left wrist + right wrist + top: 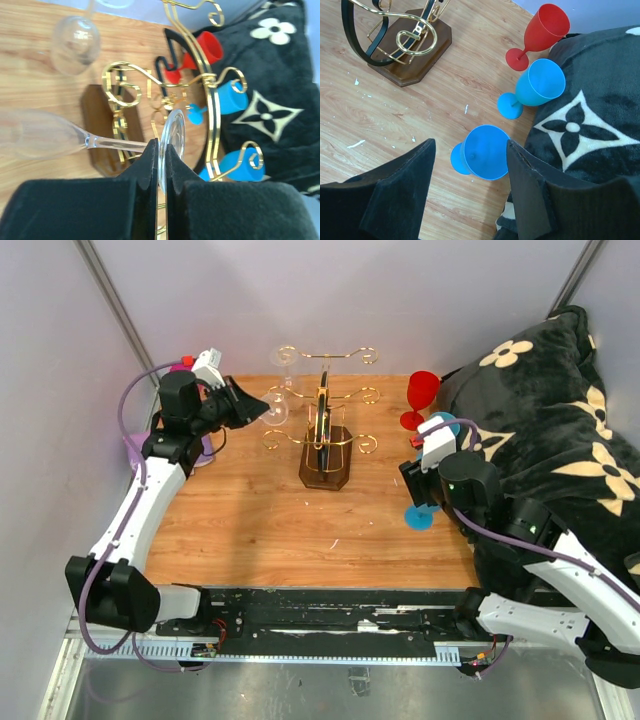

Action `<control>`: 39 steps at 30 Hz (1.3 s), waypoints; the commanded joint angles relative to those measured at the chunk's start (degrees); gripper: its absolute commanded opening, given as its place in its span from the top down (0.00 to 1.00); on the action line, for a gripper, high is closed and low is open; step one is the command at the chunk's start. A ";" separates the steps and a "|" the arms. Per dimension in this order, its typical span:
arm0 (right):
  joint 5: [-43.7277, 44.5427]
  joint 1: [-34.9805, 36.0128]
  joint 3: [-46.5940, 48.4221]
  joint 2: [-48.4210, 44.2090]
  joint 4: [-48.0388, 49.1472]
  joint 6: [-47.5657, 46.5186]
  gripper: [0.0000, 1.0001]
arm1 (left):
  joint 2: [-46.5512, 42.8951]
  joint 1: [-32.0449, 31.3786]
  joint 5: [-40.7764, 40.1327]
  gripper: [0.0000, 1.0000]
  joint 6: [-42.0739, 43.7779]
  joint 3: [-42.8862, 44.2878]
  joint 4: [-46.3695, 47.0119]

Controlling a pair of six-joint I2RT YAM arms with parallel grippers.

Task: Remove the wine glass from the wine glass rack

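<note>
While the left gripper (161, 146) pinches shut on the foot of the wine glass (55, 134), look right. The blanket (545, 430) along the worktop's right edge is black plush with cream flowers and four-point stars (a monogram-style print, but no letters I can read).

The wine glass is clear, with a long thin stem and a slim bowl. It's lying sideways, foot edge-on between the black pads, just left of the rack (325, 435). Whether it touches the wire, I cannot tell.

That rack is thin gold wire with curled hooks and a dark upright panel on a dark brown wooden base. It stands mid-worktop, toward the far edge. A second clear glass (75, 45) sits by the far-left hooks.

Over on the right, the right gripper (470, 145) is spread wide and holds nothing. A blue glass (485, 155) shows below, between its fingers. Another blue one (540, 82) and a red glass (545, 27) line up toward the far right corner, against the blanket.

The worktop (250, 525) is warm wood grain flecked with white bits. Pale lilac walls (50, 390) close it in.
</note>
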 commanded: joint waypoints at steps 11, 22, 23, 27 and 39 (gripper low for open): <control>-1.28 -0.83 -3.12 -3.90 2.50 -3.44 0.38 | -3.83 6.69 -28.32 1.00 31.19 -6.03 -1.16; -5.45 -1.54 -4.99 -3.03 5.05 -5.33 0.35 | -0.73 5.62 -34.73 0.99 60.31 -27.05 34.17; -7.59 -1.65 -5.38 -2.87 5.54 -5.45 0.35 | -0.02 5.44 -33.76 0.99 62.73 -28.45 37.59; -11.05 -2.48 -6.54 -1.40 6.76 -5.19 0.35 | 4.57 3.97 -34.97 0.99 74.19 -31.78 47.78; -15.40 -3.60 -7.61 -0.40 8.10 -2.68 0.35 | 23.43 1.45 -42.24 0.99 96.59 -35.45 73.84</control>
